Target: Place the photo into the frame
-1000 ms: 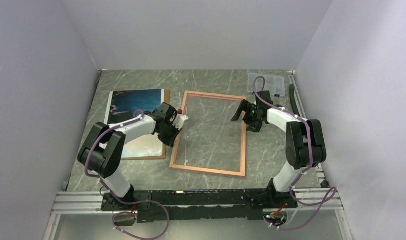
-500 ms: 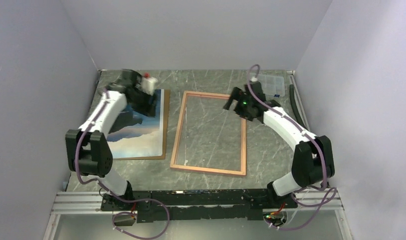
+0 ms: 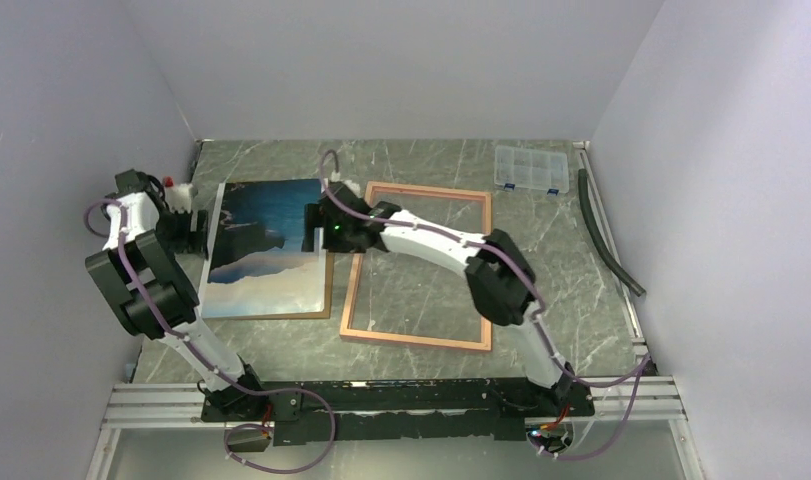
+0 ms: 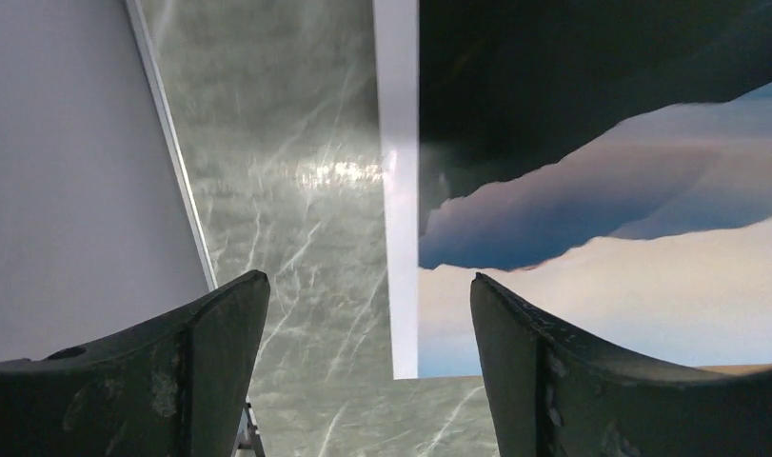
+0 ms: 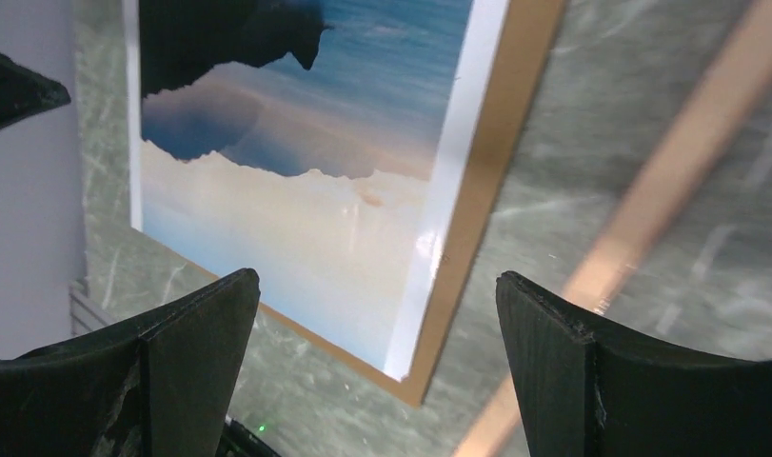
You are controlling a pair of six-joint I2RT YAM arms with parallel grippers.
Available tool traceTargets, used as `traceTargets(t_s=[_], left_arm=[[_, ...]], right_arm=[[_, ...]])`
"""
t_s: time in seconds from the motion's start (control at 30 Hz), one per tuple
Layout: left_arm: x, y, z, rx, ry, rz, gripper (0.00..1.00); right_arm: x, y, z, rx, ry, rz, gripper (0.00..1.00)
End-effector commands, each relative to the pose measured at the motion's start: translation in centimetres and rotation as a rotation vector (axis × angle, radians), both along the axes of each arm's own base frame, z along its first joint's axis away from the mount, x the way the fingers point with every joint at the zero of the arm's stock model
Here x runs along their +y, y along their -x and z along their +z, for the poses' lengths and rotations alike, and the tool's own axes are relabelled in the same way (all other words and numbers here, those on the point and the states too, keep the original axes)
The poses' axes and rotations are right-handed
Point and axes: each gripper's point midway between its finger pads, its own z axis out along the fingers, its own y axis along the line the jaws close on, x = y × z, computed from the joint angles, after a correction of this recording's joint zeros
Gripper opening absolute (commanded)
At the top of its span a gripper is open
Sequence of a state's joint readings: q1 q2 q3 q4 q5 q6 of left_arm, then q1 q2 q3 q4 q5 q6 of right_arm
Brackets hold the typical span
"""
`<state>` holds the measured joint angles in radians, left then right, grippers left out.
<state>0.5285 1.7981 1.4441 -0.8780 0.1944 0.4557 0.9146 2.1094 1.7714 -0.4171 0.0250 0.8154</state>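
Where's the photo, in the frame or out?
Out. The photo lies on the brown backing board beside the frame, whose opening shows only tabletop.

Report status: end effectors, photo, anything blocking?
Both open: left end effector at left edge of photo, right end effector over its right edge. Photo on backing board, outside frame. Right arm spans frame.

no readable text, no labels, no brand marks, no numbers in any view
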Motion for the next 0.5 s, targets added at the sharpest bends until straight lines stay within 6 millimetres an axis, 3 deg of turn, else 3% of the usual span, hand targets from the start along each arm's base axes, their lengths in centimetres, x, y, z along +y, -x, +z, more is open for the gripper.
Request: traceTargets(t_s=[0.0,0.23,0.47], left_arm=[[2.7,1.1,-0.8,-0.002,-0.177,-0.015,0.81],[3.9,2.2,-4.3,0.024,-0.264,0.002,0.7],[2.6,2.8,-6.9,0.058,-0.206,0.004,0.51]], right_arm=[[2.4,0.2,-1.2,0.044,0.034,-0.003,0.99],[2.7,1.3,-4.7,0.12,0.062,-0.01,0.98],[1.8,2.6,-7.4,0.181,0.094,-0.026,0.97]])
